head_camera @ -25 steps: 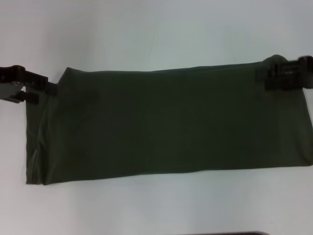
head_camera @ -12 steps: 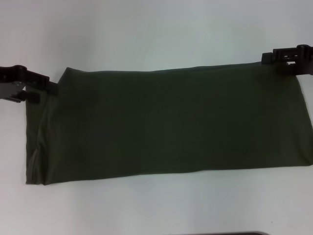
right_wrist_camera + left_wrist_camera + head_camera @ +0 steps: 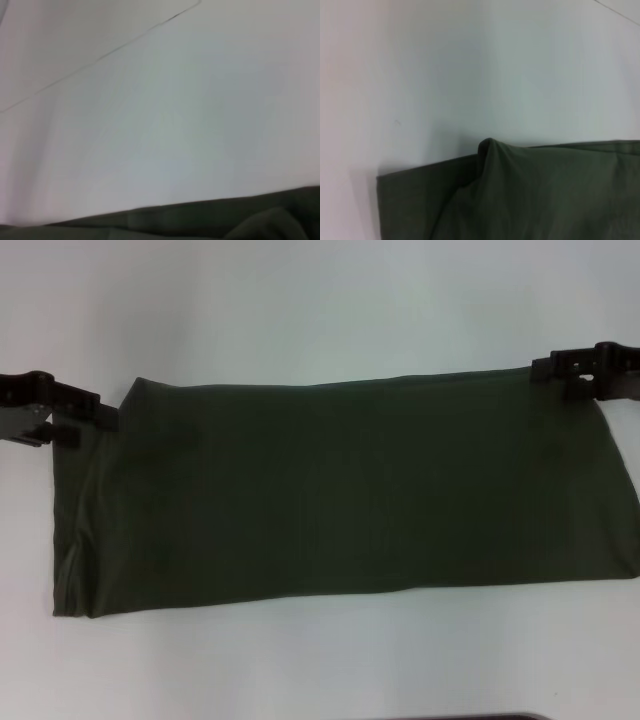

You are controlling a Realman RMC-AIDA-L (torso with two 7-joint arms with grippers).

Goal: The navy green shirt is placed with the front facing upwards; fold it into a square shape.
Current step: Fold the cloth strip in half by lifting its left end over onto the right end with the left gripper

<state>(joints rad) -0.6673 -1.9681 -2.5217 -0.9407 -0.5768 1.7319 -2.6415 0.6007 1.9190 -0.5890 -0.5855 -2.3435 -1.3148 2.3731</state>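
The navy green shirt (image 3: 340, 495) lies folded into a long band across the middle of the head view on the white table (image 3: 320, 300). The left gripper (image 3: 95, 420) reaches in from mid-left, touching the shirt's upper left corner; the right gripper (image 3: 560, 375) sits at its upper right corner. The left gripper is part open, the right one open. Both wrist views show a raised fold of cloth (image 3: 490, 147).

Left tool (image 3: 88, 415): black, blocky, stepped links, pale metallic patch. Right tool (image 3: 565, 370): black, angular, similar build.
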